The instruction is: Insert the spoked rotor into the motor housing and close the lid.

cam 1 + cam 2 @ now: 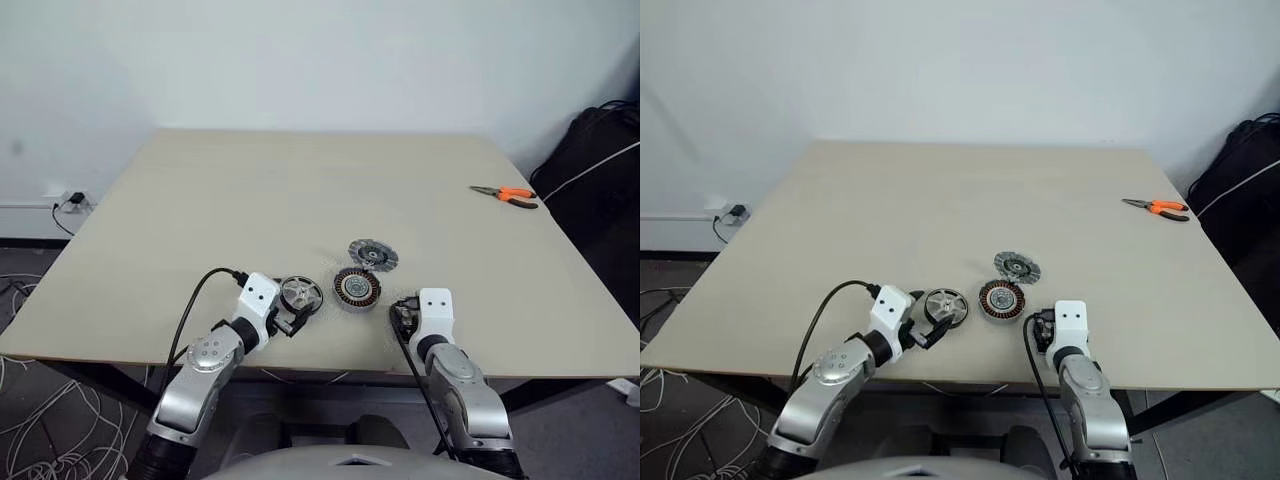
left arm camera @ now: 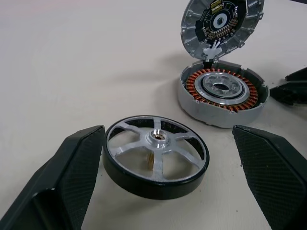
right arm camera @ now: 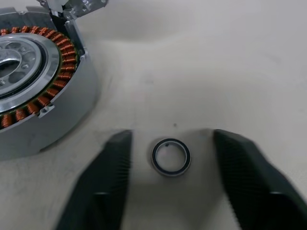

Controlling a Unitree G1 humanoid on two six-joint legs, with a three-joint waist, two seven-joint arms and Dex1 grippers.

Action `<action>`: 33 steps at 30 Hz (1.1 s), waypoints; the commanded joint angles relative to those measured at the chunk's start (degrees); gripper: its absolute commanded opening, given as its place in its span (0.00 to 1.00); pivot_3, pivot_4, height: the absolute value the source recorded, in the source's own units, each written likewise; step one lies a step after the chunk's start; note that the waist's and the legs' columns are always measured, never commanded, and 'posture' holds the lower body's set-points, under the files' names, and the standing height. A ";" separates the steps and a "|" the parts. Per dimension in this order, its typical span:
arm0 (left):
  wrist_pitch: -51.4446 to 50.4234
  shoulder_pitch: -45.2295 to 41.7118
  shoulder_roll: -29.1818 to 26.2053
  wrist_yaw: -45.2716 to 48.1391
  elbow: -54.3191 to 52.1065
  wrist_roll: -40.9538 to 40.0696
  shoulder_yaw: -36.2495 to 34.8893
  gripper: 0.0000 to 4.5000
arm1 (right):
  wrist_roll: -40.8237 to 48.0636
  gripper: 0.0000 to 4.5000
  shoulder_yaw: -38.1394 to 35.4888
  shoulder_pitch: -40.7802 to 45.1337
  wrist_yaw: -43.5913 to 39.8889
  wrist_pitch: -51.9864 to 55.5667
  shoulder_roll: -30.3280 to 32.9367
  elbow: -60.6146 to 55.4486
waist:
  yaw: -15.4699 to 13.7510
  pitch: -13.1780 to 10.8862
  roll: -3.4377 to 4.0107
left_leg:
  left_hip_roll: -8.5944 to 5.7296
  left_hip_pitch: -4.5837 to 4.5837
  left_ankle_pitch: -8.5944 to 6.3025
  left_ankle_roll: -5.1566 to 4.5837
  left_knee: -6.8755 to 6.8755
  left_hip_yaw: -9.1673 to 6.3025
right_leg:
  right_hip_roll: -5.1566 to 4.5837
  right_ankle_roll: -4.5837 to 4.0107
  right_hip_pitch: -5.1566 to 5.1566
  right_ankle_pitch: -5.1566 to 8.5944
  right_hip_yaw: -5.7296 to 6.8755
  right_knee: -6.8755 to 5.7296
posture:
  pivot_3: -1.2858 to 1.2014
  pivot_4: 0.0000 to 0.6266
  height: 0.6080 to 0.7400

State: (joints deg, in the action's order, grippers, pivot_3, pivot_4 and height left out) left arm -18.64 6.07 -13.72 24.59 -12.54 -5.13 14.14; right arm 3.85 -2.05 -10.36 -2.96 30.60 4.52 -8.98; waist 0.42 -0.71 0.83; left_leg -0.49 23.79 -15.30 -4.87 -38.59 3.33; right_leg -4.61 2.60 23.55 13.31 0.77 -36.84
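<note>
The counter is a large beige square surface carrying all parts near its front edge.

The left hand is at the front edge, left of centre, with its fingers spread wide. The spoked rotor lies flat between them; in the left wrist view neither finger is seen to touch it.

The right hand is at the front edge, right of centre, just right of the motor housing. Its fingers are partly open and straddle a small ring without touching it; nothing is gripped.

The motor housing rests on the counter between the two hands. It has a grey outer wall, coppery windings in a circle and a silver centre with holes.

The lid is just behind the housing, joined to its rear edge and tilted up open. Its inner face shows a dark centre with a ring of small contacts.

The spoked rotor is just left of the housing, apart from it. It has a dark rim, silver spokes and a central hub.

Orange-handled pliers lie well apart, near the right edge.

The small ring, dark-rimmed, lies flat on the counter beside the housing.
</note>
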 commanded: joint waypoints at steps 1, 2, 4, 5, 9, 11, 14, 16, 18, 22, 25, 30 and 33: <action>0.31 -0.27 0.34 -0.44 -2.10 0.03 0.02 1.00 | 0.31 0.35 -0.75 -1.20 0.32 1.30 -0.06 -1.20 | 0.04 0.01 0.01 | 0.00 0.00 0.00 0.00 0.00 0.00 | 0.00 0.00 0.00 0.00 0.00 0.00 | 0.52 0.00 1.00; 0.30 -0.25 0.37 -0.48 -2.10 0.03 0.10 1.00 | 0.38 0.28 -0.73 -1.46 0.34 1.48 -0.11 -1.63 | 0.05 0.01 0.00 | 0.00 0.00 0.00 0.00 0.00 0.00 | 0.00 0.00 0.00 0.00 -0.01 0.00 | 0.52 0.00 1.00; 0.29 -0.28 0.43 -0.53 -2.07 -0.02 0.22 1.00 | 0.54 0.15 -0.65 -1.99 0.40 2.01 -0.20 -2.78 | 0.02 0.02 0.02 | 0.00 0.00 0.00 0.00 0.00 0.00 | 0.00 0.00 0.01 0.00 -0.01 0.00 | 0.52 0.00 1.00; 0.30 -0.34 0.44 -0.53 -1.99 -0.05 0.25 1.00 | 0.57 0.15 -0.56 -2.25 0.44 2.30 -0.24 -3.39 | 0.02 0.03 0.03 | 0.00 0.00 0.00 0.00 0.00 -0.01 | 0.00 0.00 0.01 0.00 0.00 0.00 | 0.52 0.00 1.00; 0.32 -0.48 0.48 -0.56 -1.79 -0.07 0.41 1.00 | 0.81 0.15 0.12 -3.05 0.30 3.48 -0.13 -6.89 | 0.04 0.02 0.03 | 0.00 0.00 0.00 0.00 0.02 0.00 | 0.00 0.00 0.03 0.00 -0.01 0.00 | 0.52 0.00 1.00; 0.34 -0.54 0.50 -0.56 -1.70 -0.08 0.46 1.00 | 0.83 0.15 0.72 -2.71 0.21 4.22 -0.04 -9.44 | 0.09 0.01 0.05 | 0.00 0.01 0.00 0.00 0.02 0.00 | 0.00 0.00 0.04 0.00 -0.02 0.00 | 0.52 0.00 1.00; 0.39 -0.70 0.53 -0.52 -1.51 -0.10 0.52 1.00 | 0.92 0.15 1.68 -0.87 0.00 5.29 0.08 -13.11 | 0.25 -0.03 0.12 | 0.00 0.01 0.00 0.00 0.02 0.00 | 0.00 0.00 0.06 0.00 -0.03 -0.01 | 0.52 0.00 1.00; 0.42 -0.80 0.57 -0.50 -1.40 -0.10 0.54 1.00 | 0.94 0.15 2.29 0.53 -0.02 6.15 0.08 -14.74 | 0.29 -0.03 0.12 | 0.00 0.01 0.00 0.00 0.02 0.00 | 0.01 0.00 0.09 0.00 -0.04 -0.04 | 0.52 0.00 1.00; 0.44 -0.91 0.60 -0.49 -1.28 -0.13 0.55 1.00 | 1.01 0.15 3.29 2.59 -0.19 7.36 -0.03 -15.50 | 0.22 -0.03 0.11 | 0.01 0.00 0.00 0.00 0.03 -0.01 | 0.02 0.00 0.09 0.00 -0.02 -0.04 | 0.52 0.00 1.00; 0.47 -1.08 0.77 -0.60 -1.10 -0.13 0.69 1.00 | -0.31 0.15 6.54 6.50 -1.11 7.91 0.69 -12.75 | 0.18 -0.04 0.09 | 0.00 0.01 0.00 0.00 0.03 0.00 | 0.03 -0.01 0.09 0.00 -0.01 -0.02 | 0.52 0.00 1.00; 0.55 -1.14 0.89 -0.67 -0.98 -0.11 0.73 1.00 | -1.66 0.15 8.89 9.20 -1.56 6.99 1.29 -9.81 | 0.16 -0.04 0.07 | -0.02 0.02 0.01 0.01 0.03 0.00 | 0.03 -0.02 0.09 0.00 -0.01 0.00 | 0.52 0.00 1.00; 0.75 -0.87 1.16 -0.96 -1.05 -0.02 0.60 1.00 | -2.15 0.15 10.38 12.97 -2.05 5.87 0.80 -5.30 | 0.18 -0.04 0.05 | -0.03 0.02 0.01 0.01 0.03 0.01 | 0.03 -0.02 0.08 -0.01 -0.02 0.01 | 0.52 0.00 1.00; 0.87 -0.41 1.19 -1.22 -1.31 0.00 0.36 1.00 | -2.10 0.15 10.48 14.03 -2.27 5.29 0.49 -3.13 | 0.17 -0.04 0.05 | -0.02 0.01 0.02 0.02 0.03 0.01 | 0.04 -0.03 0.08 -0.01 -0.01 0.00 | 0.52 0.00 1.00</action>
State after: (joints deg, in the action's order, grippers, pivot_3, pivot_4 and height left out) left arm -18.62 5.97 -12.91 23.68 -12.49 -5.13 14.67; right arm 2.02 8.63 2.23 -5.04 37.39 5.12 -11.82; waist 0.59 -0.75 0.88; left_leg -0.51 23.80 -15.29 -4.85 -38.56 3.34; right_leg -4.57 2.57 23.63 13.30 0.76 -36.84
